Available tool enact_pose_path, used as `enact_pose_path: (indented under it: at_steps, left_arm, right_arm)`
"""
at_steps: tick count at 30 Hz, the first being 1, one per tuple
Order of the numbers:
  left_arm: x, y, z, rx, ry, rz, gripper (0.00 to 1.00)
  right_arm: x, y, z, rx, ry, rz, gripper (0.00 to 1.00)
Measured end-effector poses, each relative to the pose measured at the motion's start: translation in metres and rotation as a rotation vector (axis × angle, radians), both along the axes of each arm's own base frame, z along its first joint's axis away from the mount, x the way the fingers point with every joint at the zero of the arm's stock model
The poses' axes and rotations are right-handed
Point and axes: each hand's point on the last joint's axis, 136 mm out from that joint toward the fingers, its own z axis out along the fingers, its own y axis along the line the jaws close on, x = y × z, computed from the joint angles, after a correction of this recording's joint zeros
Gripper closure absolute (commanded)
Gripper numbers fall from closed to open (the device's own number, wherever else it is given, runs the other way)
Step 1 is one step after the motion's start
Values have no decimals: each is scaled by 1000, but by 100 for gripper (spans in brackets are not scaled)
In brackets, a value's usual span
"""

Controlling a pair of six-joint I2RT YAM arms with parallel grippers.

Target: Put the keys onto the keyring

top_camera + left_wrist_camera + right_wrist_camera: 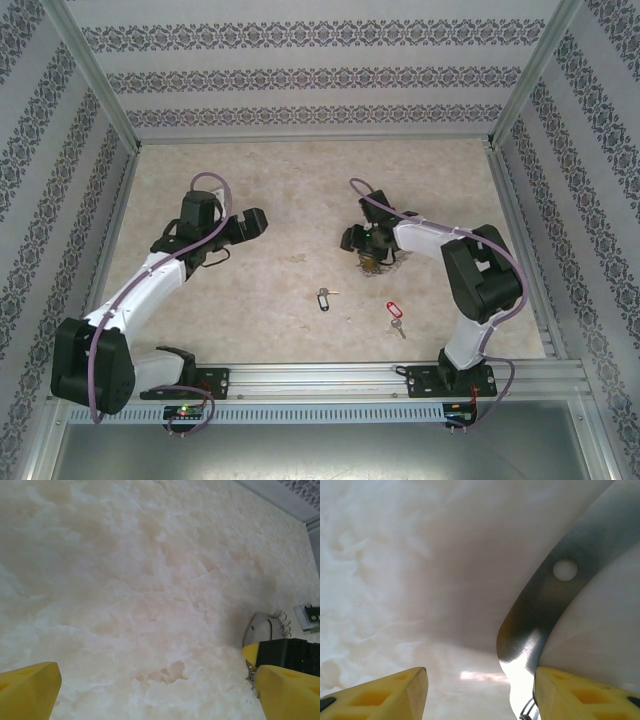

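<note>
Pale counter (300, 180). Left hand (255, 222), nine o'clock of the keyring (375, 265), fingers apart, empty. Right hand (368, 248), fingers apart, straddles the keyring. Dark-tagged key (323, 298) at its seven o'clock, red-tagged key (394, 311) at five. An off-centre close may skid the ring away.

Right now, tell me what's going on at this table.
Two arms are set to put keys on a keyring. The right tool is down at the keyring mid-table, fingers apart, with a flat metal piece beside one finger; it doesn't look clamped. The left tool hovers open over bare table to the left. The red-tagged key and the dark-tagged key lie untouched nearer the arm bases.
</note>
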Motion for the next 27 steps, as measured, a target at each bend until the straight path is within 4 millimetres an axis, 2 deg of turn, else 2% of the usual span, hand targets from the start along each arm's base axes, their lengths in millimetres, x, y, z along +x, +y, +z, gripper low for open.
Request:
enact_pose_path:
  at_steps: [3, 5, 8, 10, 15, 18, 23, 27]
  left_arm:
    - [2, -12, -6, 11, 25, -37, 0]
    - [3, -21, -10, 14, 41, -66, 2]
    - [4, -38, -14, 11, 63, -114, 6]
    - [6, -48, -17, 7, 76, -145, 9]
    - [15, -77, -31, -4, 129, -220, 22]
    - [24, -99, -42, -18, 165, -276, 28]
    - [34, -137, -60, -21, 216, -365, 28]
    - [34, -166, -71, -8, 247, -433, 28]
  right_arm:
    - [-5, 31, 2, 27, 3, 53, 43]
    - [-9, 43, 6, 42, 1, 80, 43]
    - [-10, 47, 14, 53, -13, 89, 44]
    - [-6, 34, 24, 63, -35, 60, 45]
    - [6, -35, 59, 106, -128, -105, 46]
    - [5, -64, 56, 117, -132, -175, 46]
    - [-13, -69, 31, 120, -58, -182, 45]
    - [-16, -71, 22, 122, -37, -203, 46]
